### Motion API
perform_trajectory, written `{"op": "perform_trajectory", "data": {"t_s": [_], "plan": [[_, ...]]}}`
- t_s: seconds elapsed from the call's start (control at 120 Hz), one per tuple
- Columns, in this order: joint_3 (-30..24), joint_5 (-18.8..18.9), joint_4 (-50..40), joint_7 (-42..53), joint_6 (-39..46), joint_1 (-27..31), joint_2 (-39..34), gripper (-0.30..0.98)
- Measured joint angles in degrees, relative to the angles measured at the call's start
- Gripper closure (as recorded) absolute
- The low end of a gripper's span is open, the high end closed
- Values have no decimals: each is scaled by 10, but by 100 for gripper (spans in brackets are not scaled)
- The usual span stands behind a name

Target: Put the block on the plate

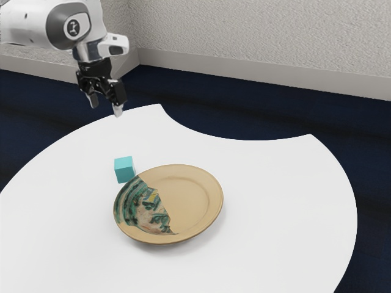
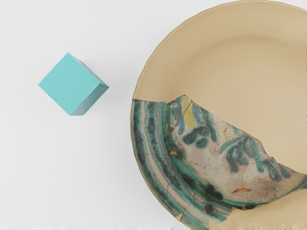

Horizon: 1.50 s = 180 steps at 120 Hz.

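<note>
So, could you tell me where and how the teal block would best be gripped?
I'd come straight down and close on two opposite upright sides of the block: it's a flat-sided cube with a gap to the plate, so there should be room around it.

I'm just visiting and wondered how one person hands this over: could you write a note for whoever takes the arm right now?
Pincer: open and holding nothing, up above the table.
Block: turquoise, on the table beside the plate, near the painted part of its rim; the wrist view shows a gap between them.
Done: nothing of the placing so far; the block is not yet picked up.
Left: grip the block, lift it, set it on the plate, let go.
</note>
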Motion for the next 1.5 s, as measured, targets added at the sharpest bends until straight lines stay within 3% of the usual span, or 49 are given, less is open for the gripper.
{"op": "perform_trajectory", "data": {"t_s": [0.175,0.292,0.392,0.508,0.775,1.075,1.5], "plan": [[18,-3,1,11,-4,-29,31,0],[77,-17,7,8,11,-73,80,0],[177,-48,30,-3,25,-149,139,0],[215,-82,66,-37,51,-171,208,0],[208,-132,47,-164,131,-115,252,0],[190,-131,31,-279,240,-75,298,0],[140,-116,33,-377,296,-21,338,0]]}}
